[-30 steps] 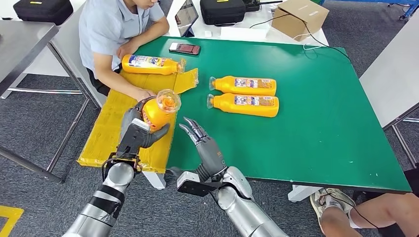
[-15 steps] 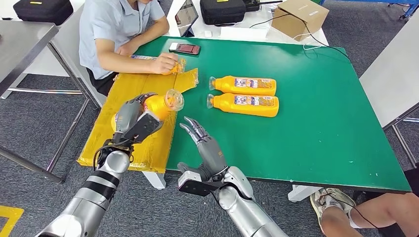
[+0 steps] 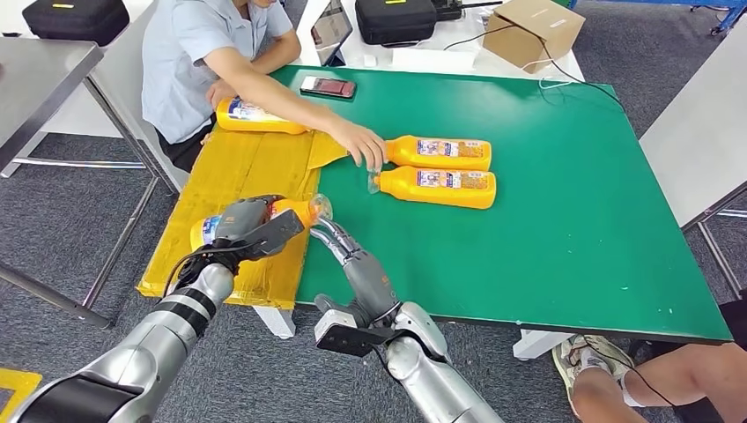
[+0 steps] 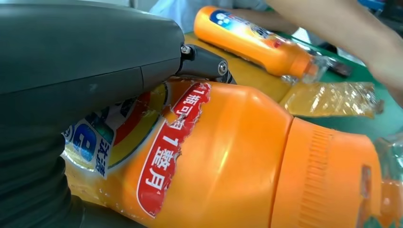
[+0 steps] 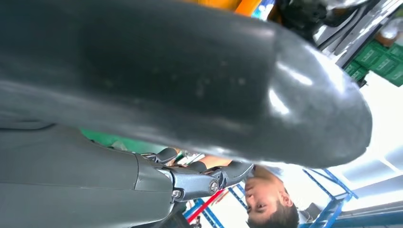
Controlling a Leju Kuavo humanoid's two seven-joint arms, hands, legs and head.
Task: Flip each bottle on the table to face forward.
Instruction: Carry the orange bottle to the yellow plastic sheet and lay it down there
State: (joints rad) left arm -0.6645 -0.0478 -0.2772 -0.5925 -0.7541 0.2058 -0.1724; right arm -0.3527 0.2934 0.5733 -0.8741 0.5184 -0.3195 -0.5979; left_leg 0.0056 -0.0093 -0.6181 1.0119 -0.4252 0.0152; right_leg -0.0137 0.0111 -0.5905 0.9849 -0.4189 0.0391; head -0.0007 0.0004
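My left hand [image 3: 249, 226] grips an orange bottle [image 3: 295, 210] above the yellow mat [image 3: 247, 167], lying nearly level with its plastic-wrapped cap toward the green table. In the left wrist view the bottle [image 4: 228, 156] has a red and blue label, with my hand [image 4: 71, 71] wrapped over it. My right hand [image 3: 357, 264] is open with its fingers stretched up, their tips close under the bottle's cap. Two more orange bottles [image 3: 440, 152] [image 3: 445, 187] lie side by side on the green table [image 3: 573, 229]. A third [image 3: 260, 116] lies at the mat's far end.
A person seated at the far left reaches an arm across, their hand [image 3: 361, 145] at the caps of the two table bottles. A phone [image 3: 329, 86] lies near the table's far edge. A cardboard box [image 3: 535, 31] and a black case [image 3: 396, 19] stand behind.
My left hand lowered and tipped its bottle from cap-up to nearly level. The person let go of the bottle lying on the mat and reached over to the table bottles. My right hand edged toward the cap.
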